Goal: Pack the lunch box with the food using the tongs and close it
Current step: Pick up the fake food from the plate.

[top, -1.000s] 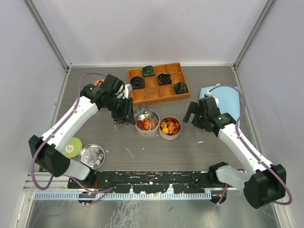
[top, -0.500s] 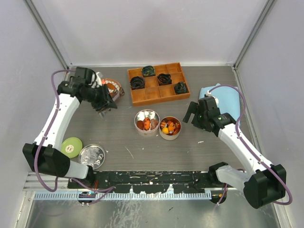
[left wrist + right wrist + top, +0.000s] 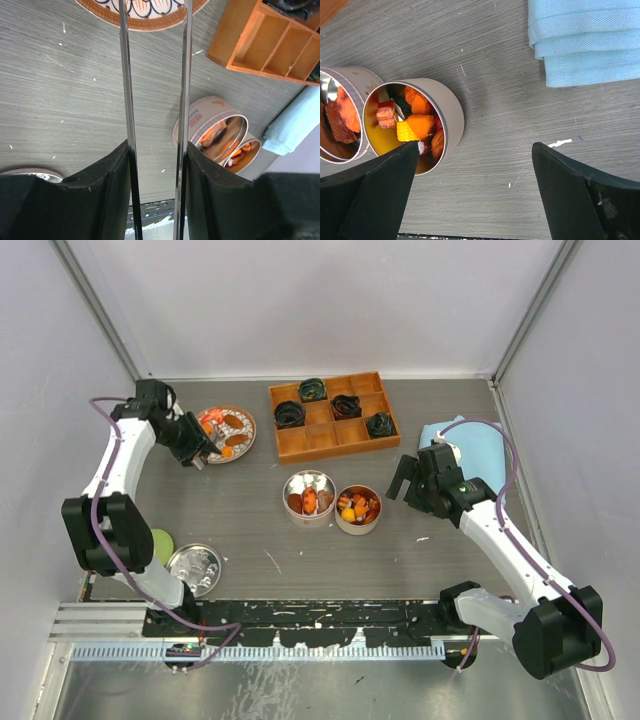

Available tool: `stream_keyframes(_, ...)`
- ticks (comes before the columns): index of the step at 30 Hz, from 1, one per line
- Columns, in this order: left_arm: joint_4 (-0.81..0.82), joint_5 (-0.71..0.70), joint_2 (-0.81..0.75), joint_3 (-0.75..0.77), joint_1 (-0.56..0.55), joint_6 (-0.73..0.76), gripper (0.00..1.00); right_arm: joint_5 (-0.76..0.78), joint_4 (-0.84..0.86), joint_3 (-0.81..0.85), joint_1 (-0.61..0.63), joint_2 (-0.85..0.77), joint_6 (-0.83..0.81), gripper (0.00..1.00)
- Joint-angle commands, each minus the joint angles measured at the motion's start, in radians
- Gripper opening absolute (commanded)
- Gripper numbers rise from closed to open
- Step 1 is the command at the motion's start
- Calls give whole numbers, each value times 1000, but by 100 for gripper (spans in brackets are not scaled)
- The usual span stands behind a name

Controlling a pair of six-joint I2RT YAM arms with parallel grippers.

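**The left gripper (image 3: 157, 165) squeezes the tongs (image 3: 126, 75)**

The tips of the tongs are cut off at the picture edge, by the plate (image 3: 155, 24). Red writing on a tin (image 3: 200, 117) is too small to read. Only the right wrist view shows the food (image 3: 420, 125) inside up close. The right gripper (image 3: 475, 147) has its fingers wide apart.

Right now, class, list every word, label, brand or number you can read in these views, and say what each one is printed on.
Red print on the side of the tin: too blurred and turned to read.
Top of the lid: too small to tell whether it carries any text.
Nothing else in the views shows readable words, numbers or signs.
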Motion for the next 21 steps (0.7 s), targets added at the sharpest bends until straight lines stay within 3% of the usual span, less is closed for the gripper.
stream_keyframes(1, 88, -13, 22, 32, 7, -57, 42, 17, 16, 39, -4, -3, -13, 100)
stream_keyframes(10, 188, -66, 110, 30, 7, -103, 42, 20, 17, 34, -4, 1, -17, 100)
stream_keyframes(21, 192, -55, 173, 45, 6, -105, 41, 20, 22, 29, -4, 8, -18, 100)
